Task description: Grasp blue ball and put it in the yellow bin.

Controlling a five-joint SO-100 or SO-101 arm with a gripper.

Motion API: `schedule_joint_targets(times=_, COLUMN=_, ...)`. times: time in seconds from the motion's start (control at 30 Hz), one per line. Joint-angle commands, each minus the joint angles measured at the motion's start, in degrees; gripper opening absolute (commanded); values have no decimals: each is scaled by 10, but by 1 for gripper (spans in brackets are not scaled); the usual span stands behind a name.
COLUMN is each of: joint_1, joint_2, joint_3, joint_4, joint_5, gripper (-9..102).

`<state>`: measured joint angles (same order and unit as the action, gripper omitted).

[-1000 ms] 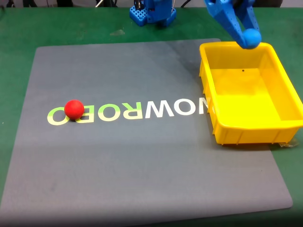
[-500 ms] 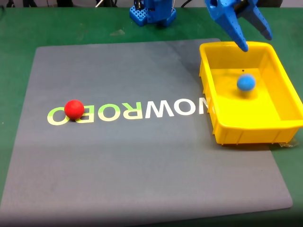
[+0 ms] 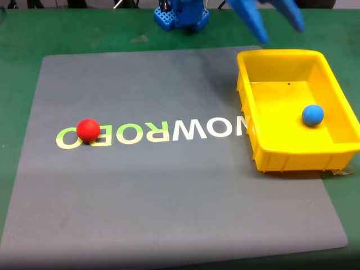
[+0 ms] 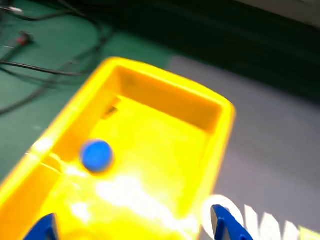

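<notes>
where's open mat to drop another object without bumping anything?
Fixed view: most of the grey mat is bare, especially below the lettering and above it. Avoid the red ball at left and the yellow bin, holding the blue ball, at right.

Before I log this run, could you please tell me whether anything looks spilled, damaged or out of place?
Nothing stands out. The blue ball lies inside the bin, the bin sits upright on the mat, and the red ball rests on the lettering.

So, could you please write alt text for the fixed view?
A blue ball lies inside a yellow bin at the right of a grey mat. A red ball sits on the mat's lettering at left; the open blue tool hangs above.
</notes>
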<state>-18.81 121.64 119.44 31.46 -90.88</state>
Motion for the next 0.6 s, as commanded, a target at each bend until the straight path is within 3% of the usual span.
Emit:
schedule_joint_targets(times=0.0, joint_1=65, joint_2=105, joint_3=87, joint_4=-3, joint_5=-18, gripper=25)
schedule_joint_targets(times=0.2, joint_1=144, joint_2=302, joint_3=321, joint_4=3, joint_5=-56, gripper=0)
schedule_joint_targets(times=0.57, joint_1=200, joint_2=625, joint_3=537, joint_4=242, joint_5=-73, gripper=0)
